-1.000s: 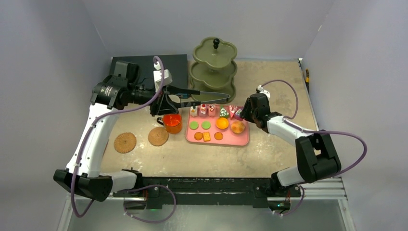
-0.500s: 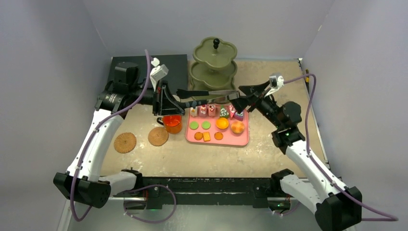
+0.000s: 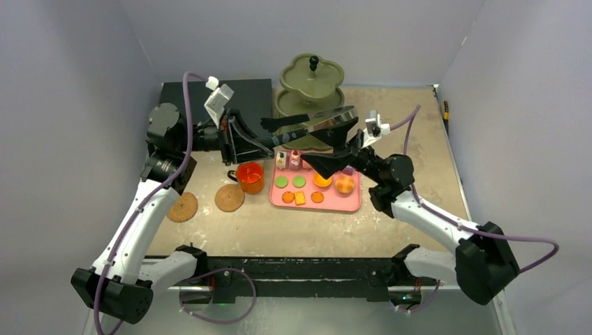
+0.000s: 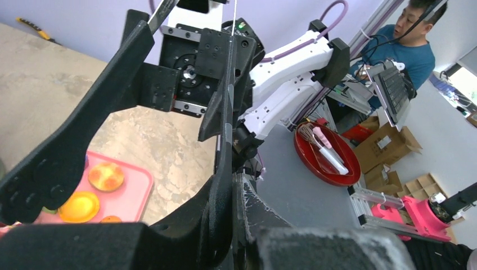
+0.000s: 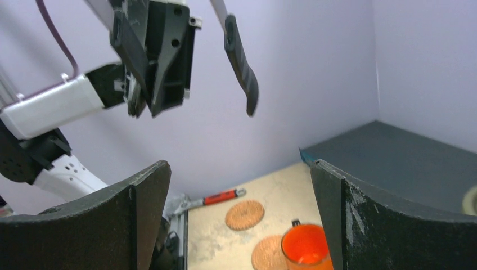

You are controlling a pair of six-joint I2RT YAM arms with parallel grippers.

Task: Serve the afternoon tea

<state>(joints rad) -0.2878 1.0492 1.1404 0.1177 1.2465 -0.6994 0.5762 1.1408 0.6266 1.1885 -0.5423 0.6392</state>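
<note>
Seemingly soft and light, the tiny pink cakes [image 3: 287, 159] along the far edge of the pink tray [image 3: 351, 201] need a gentle side pinch from the tongs [image 3: 328, 120] clamped in the left gripper [image 3: 260, 137]; the right gripper [image 5: 239, 169] gapes wide.

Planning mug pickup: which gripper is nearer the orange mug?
Left. The left gripper, holding tongs, hangs behind the orange mug; the right gripper sits farther right, over the tray.

You have open bench [image 3: 279, 227] at lower centre, in front of the pink tray [image 3: 354, 200], and more at upper right beside the three-tier stand [image 3: 312, 80]. The tongs [image 3: 328, 120] bar the middle, stretched above the tray's back row and before the stand. The right gripper [image 3: 317, 162] hangs over the tray's back edge. Left of the tray, the orange mug [image 3: 249, 174] and two coasters [image 3: 229, 197] block a low pass.
</note>
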